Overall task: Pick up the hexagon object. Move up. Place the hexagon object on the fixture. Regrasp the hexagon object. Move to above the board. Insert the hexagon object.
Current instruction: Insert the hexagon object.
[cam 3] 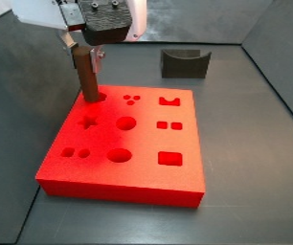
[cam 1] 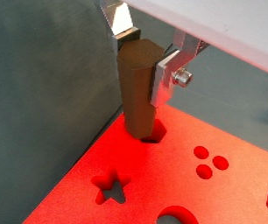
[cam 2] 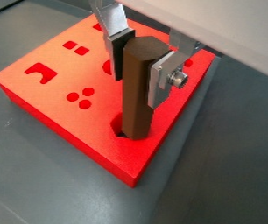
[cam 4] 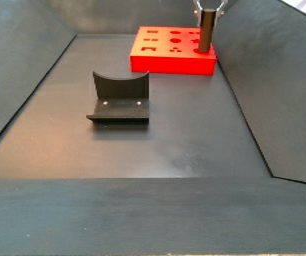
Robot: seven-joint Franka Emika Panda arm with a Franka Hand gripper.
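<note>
The hexagon object (cam 1: 137, 96) (cam 2: 134, 98) is a dark brown six-sided peg standing upright. My gripper (cam 1: 144, 63) (cam 2: 144, 63) is shut on its upper part, one silver finger on each side. The peg's lower end is at the edge of a hole near a corner of the red board (cam 1: 224, 188) (cam 2: 37, 87). Both side views show the peg (cam 3: 84, 78) (cam 4: 207, 32) upright under the gripper (cam 3: 85, 46) (cam 4: 209, 10) at the board's (cam 3: 136, 177) (cam 4: 169, 64) edge. The dark fixture (cam 3: 183, 62) (cam 4: 118, 98) stands apart from the board with nothing on it.
Other shaped holes dot the board, among them a star (cam 1: 109, 186) and round dots (cam 1: 207, 162). Dark sloping walls (cam 4: 29, 90) ring the grey floor (cam 4: 169, 140).
</note>
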